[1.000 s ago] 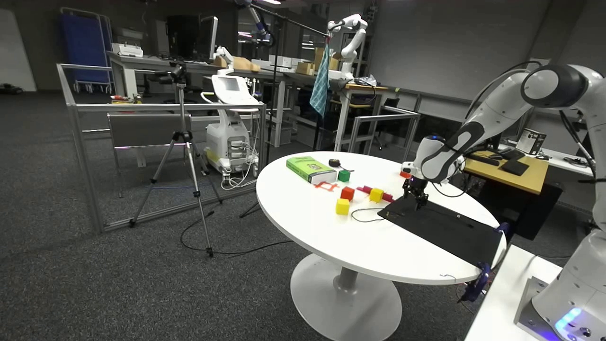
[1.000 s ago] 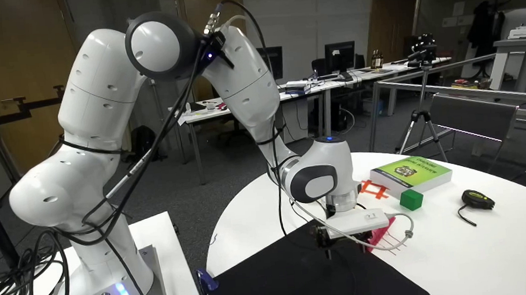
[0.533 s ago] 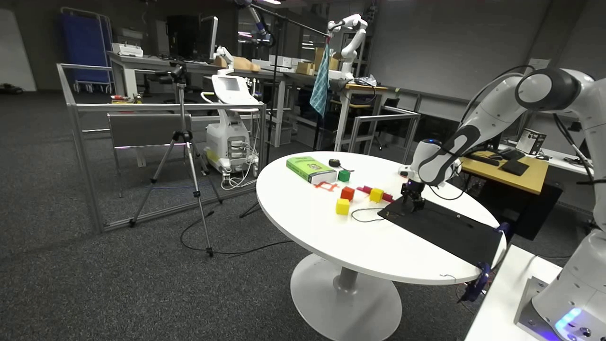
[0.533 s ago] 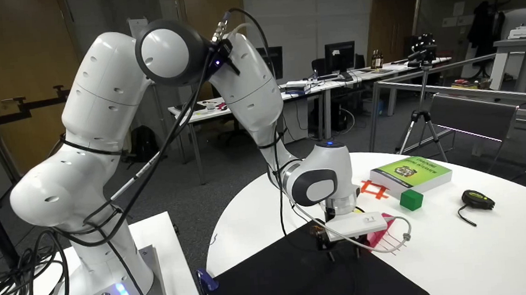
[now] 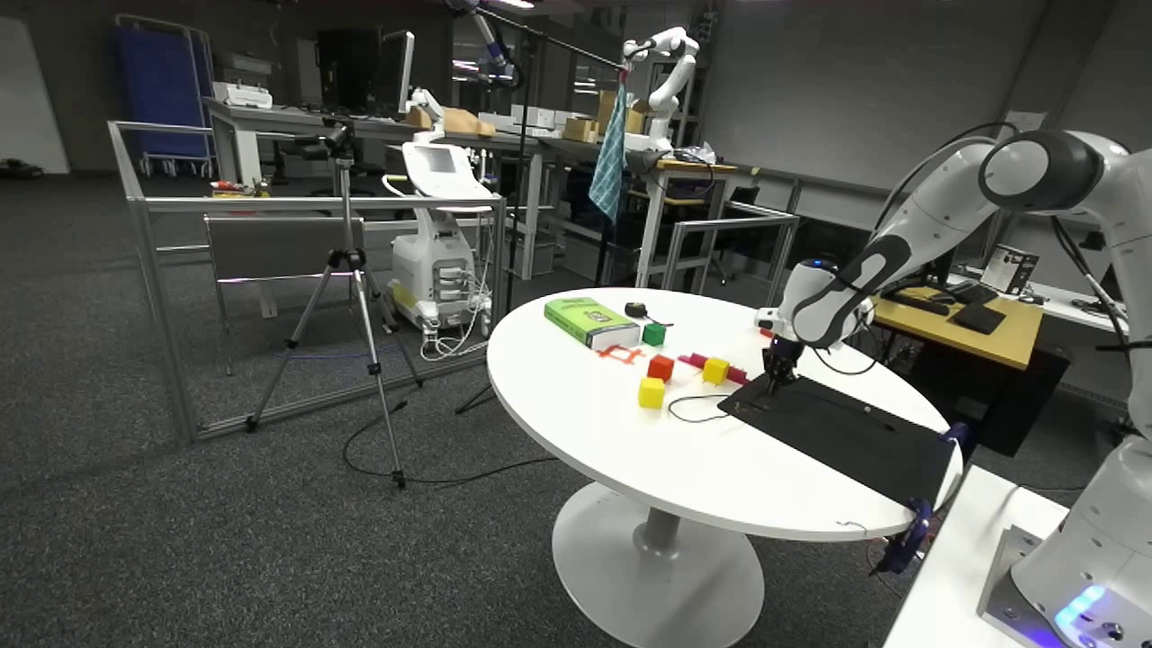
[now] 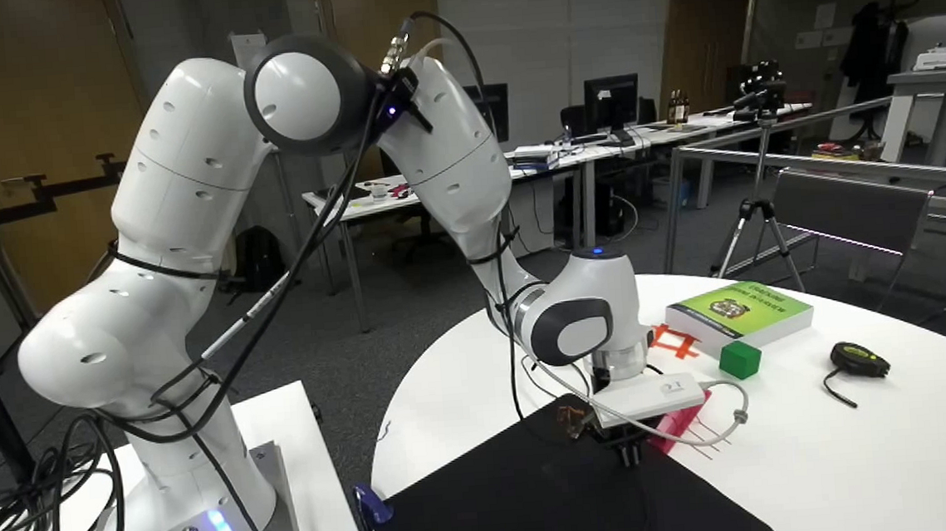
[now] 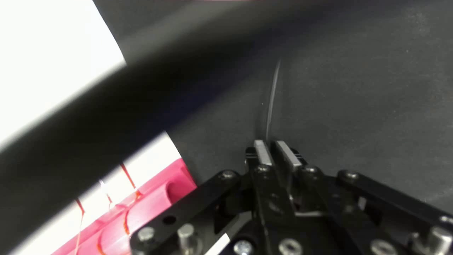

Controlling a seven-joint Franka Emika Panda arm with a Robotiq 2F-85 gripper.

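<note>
As the wrist view has it, the white table (image 7: pixel 53 53) shows at the left, a pink piece (image 7: pixel 152 205) lying on its near part. Rightward, the gripper (image 7: pixel 271 145) has narrowed over the last half second to a slim gap, which, I judge, brings it close about a thin dark cord (image 7: pixel 271 99); whether it pinches the strand, I cannot tell. On the black mat (image 7: pixel 354 106), the cord's long axis runs from the gripper toward the far side, leaning slightly right.

White arm (image 6: pixel 453 163), black cables (image 6: pixel 335 196); claw (image 7: pixel 274 150) perhaps grey-padded.
</note>
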